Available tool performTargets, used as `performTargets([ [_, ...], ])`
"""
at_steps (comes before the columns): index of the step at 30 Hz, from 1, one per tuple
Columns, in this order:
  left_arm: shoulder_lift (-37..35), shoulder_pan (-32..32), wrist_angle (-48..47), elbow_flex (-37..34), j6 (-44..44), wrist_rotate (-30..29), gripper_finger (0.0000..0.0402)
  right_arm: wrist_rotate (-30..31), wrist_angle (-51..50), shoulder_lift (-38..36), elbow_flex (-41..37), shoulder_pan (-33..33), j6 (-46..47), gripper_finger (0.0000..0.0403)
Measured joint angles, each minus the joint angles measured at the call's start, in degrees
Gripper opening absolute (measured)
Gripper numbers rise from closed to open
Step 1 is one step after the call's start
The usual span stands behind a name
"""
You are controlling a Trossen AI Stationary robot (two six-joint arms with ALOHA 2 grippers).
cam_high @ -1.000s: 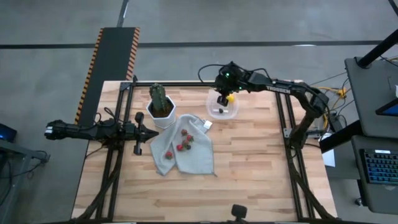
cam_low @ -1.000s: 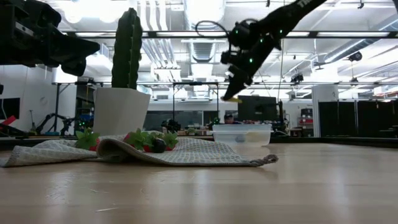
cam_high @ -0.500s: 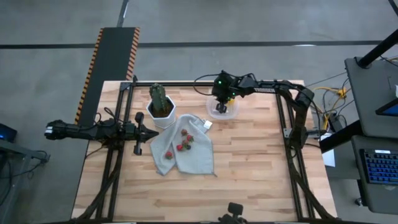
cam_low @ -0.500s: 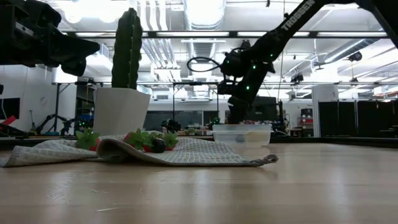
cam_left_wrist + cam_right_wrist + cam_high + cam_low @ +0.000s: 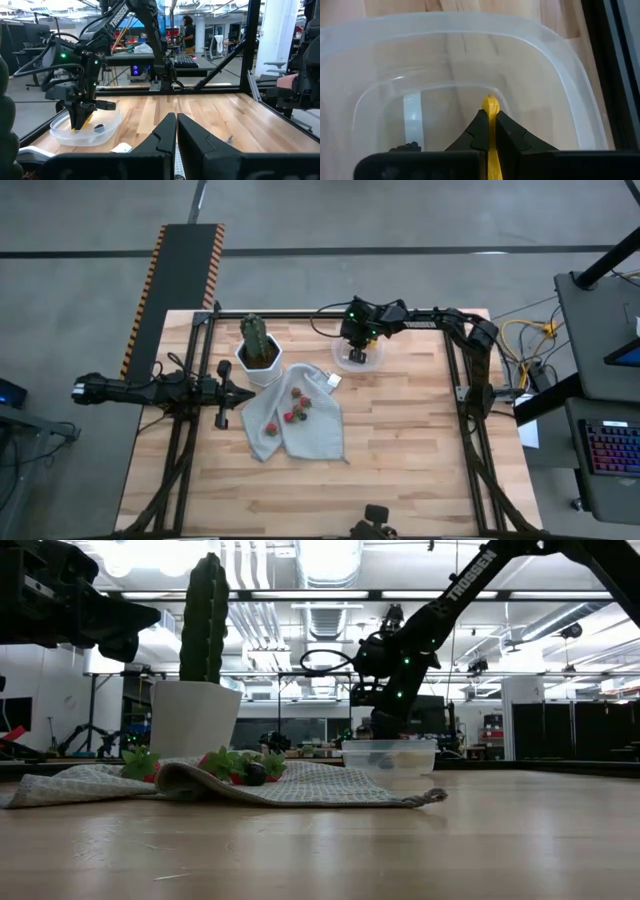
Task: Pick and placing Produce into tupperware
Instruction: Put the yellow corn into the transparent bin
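**benchrat:** so where are you in this run? looks like the placing step to me; your right gripper (image 5: 490, 131) is down inside the small clear rounded-square plastic tupperware (image 5: 357, 357), fingers pinched tight on a thin yellow-orange elongated toy fruit (image 5: 491, 107); the tip of it pokes out past the fingertips, just above the container floor; I can't tell if it's touching yet.

**armwatcher:** agreed; next thing you need is to let those fingers part so the piece drops in, then lift straight up clear of the rim; there's already a small dark berry (image 5: 99, 128) lying on the tupperware floor beside the gripper, so don't nudge it on the way out.

**benchrat:** what's left near the tupperware? the grey crumpled cloth (image 5: 300, 425) lies just beside it, toward your left arm, with several red toy strawberries (image 5: 296, 404) on top; those are the next picks I'd guess.

**armwatcher:** yep; and the green cactus in its white pot (image 5: 260, 352) stands at the cloth's far corner, near the tupperware; that's the thing to swing around when you reach for the berries; your left gripper (image 5: 243, 394) is parked beyond the cloth from the tupperware, fingers together, holding nothing.
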Motion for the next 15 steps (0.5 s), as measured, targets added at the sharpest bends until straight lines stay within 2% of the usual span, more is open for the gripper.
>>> performTargets([
  [15, 0.0, 0.0, -0.01, 0.0, -0.09, 0.01, 0.0, -0.03, -0.04, -0.45, 0.11, 0.0, 1.13, 0.0086],
])
